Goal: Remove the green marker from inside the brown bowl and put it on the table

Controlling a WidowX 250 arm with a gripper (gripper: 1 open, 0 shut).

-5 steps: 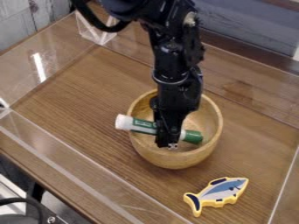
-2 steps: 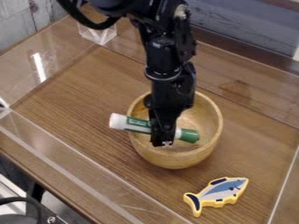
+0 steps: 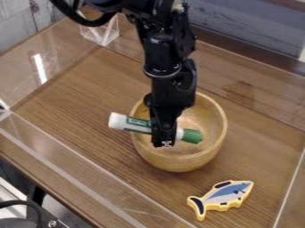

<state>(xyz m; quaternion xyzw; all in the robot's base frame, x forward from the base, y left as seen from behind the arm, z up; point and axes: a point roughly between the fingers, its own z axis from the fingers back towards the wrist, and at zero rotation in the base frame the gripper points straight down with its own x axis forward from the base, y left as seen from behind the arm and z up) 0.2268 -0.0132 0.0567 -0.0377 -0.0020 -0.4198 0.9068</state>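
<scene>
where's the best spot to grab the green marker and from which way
Grip the green marker across the middle of its round body, coming straight down from above. It lies crosswise in the brown bowl, its white cap end poking past the rim, and the walls block a sideways approach. The tool is already shut on it there, pointing down.

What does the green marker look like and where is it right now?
The green marker is a thick tube, green with white lettering and a white end on the left. It lies nearly flat across the brown bowl, the white end sticking out past the rim. The gripper points straight down with its fingers closed around the marker's middle, hiding that part.
</scene>
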